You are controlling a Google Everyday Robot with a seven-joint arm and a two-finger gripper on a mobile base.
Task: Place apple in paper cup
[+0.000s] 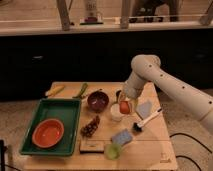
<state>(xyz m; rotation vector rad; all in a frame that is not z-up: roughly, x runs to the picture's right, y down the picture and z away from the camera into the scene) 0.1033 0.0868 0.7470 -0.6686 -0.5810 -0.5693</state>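
Camera view: pincer clamped on the apple, which hangs just over the right rim of the paper cup on the worktop. Carry step looks nearly done. Next: centre over the cup mouth, lower, let go. Probably a snug fit.

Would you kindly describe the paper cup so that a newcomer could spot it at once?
On the wooden table, look just right of the dark maroon bowl. The paper cup stands there, right by the gripper holding the apple. It is the only short white cylinder.
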